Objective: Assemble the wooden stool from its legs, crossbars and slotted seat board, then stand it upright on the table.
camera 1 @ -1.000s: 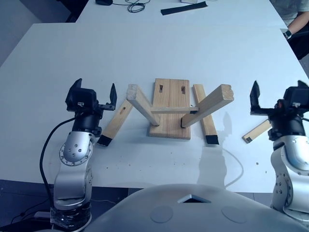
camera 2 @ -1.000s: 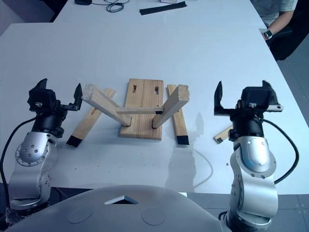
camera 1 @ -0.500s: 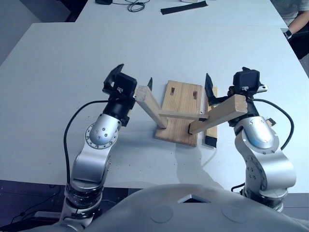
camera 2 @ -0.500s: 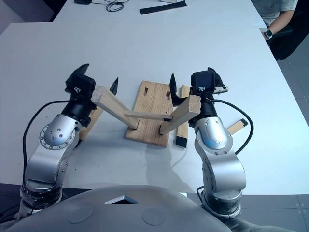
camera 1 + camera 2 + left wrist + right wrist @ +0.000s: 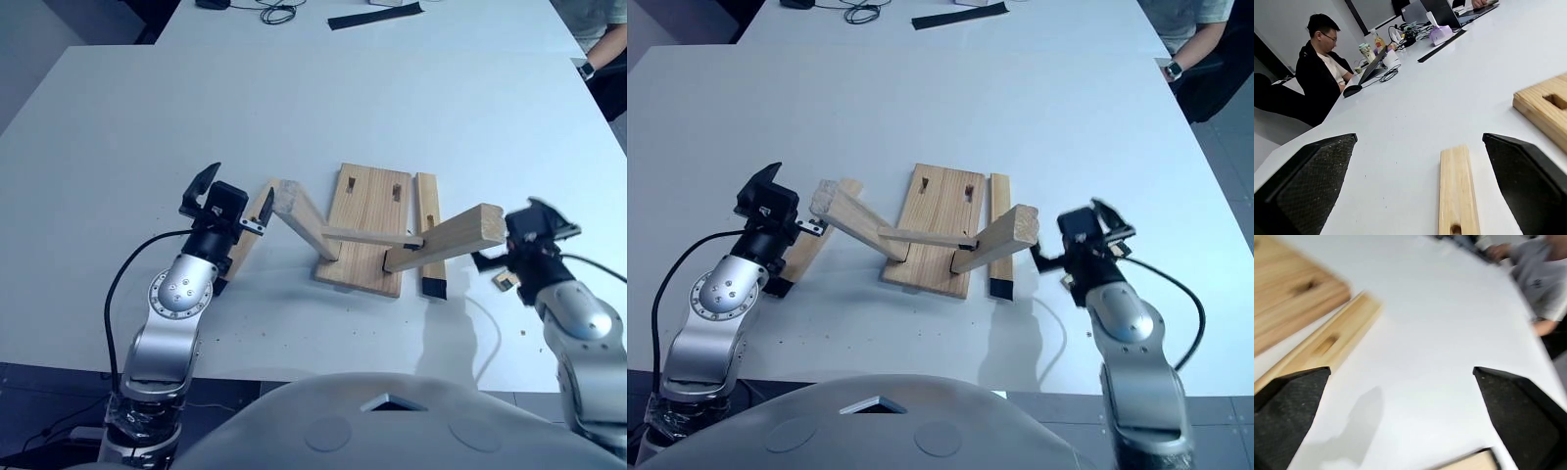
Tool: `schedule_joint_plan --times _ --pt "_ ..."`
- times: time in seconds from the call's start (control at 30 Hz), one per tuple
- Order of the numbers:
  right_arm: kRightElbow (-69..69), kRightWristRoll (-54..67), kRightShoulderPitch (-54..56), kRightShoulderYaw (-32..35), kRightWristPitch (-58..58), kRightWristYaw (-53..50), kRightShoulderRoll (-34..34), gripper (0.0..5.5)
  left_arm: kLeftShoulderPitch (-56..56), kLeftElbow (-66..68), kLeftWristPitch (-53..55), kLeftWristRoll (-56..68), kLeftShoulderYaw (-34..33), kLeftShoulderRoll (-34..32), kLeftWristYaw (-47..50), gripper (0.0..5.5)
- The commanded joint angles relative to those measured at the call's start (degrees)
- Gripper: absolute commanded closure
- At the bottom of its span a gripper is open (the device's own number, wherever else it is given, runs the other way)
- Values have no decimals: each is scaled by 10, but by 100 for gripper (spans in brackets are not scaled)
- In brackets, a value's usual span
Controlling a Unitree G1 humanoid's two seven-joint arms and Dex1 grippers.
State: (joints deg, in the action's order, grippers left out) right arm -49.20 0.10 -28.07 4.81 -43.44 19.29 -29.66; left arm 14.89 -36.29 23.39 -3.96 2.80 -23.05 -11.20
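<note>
A: Pale pine, head camera. The seat board [image 5: 364, 208] is lying flat mid-table [image 5: 294, 98]. Two legs are standing at its near end and splaying outward, the left leg [image 5: 304, 220] and the right leg [image 5: 451, 240], with a crossbar [image 5: 367, 235] bridging them.

B: Pincers?

A: The left gripper [image 5: 240, 186] is hovering released just beside the left leg's top. The right gripper [image 5: 514, 243] is sitting just off the right leg's top and gripping nothing. A spare leg [image 5: 428, 230] is lying along the board's right edge, and a short crossbar [image 5: 505, 281] is lying by the right gripper.

B: What's worrying you?

A: The splay, in my judgement. A sideways nudge on either top would be levering that leg out of its seat and popping the crossbar. Nothing is pinning the board, so it would likely be skidding too.

B: Left wrist?

A: Jaws are gaping wide with nothing between them. A second spare leg [image 5: 1457, 196] is lying on the table ahead, with the board's corner off to one side.

B: Right wrist?

A: Jaws are spread and holding nothing. The spare leg and board are lying ahead. Closing here would probably be catching air.

B: Containers?

A: Only the board's slots are serving as such. The far slots [image 5: 350, 181] are showing open. The near ones, hidden, appear to be taking the two standing legs.
</note>
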Motion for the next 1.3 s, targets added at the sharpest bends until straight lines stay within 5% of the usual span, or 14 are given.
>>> schedule_joint_plan --times 0.03,0.23,0.6,1.3 --pt "-82 99 -22 44 -18 150 -92 12 8 -5 -8 -4 -3 -3 -12 72" --pt "-108 251 39 170 -64 214 -136 12 -1 -32 8 17 -11 1 -31 72" --pt "-13 288 28 289 -32 308 -195 12 -55 -63 59 49 -21 3 -55 72" --pt "30 448 148 283 -38 329 -259 12 -93 -95 104 72 5 -4 -78 72"
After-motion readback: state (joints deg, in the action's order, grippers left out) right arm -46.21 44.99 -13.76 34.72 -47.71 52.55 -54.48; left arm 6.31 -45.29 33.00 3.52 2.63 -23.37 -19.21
